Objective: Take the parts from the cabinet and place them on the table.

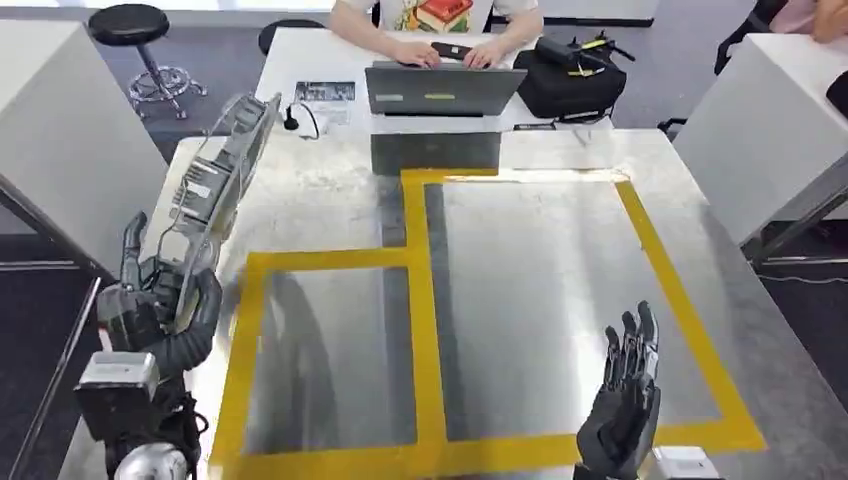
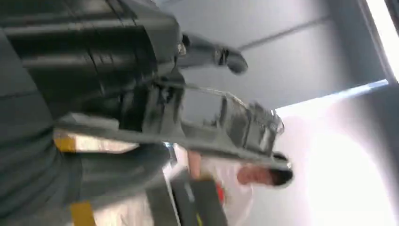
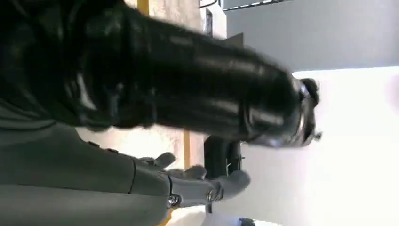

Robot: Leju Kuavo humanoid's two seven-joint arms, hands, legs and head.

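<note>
The left hand (image 1: 160,305) grips a long, clear-and-silver part (image 1: 222,165) by its lower end, fingers wrapped around it; the part rises up and away from the hand, above the near-left edge of the metal desk (image 1: 560,280). The right hand (image 1: 625,400) holds nothing, fingers straight and close together, raised over the desk's yellow-taped area (image 1: 424,300). Judging from this, the part is already out of the cabinet and still has to be set down; none lies on the desk ahead of either hand.
</note>
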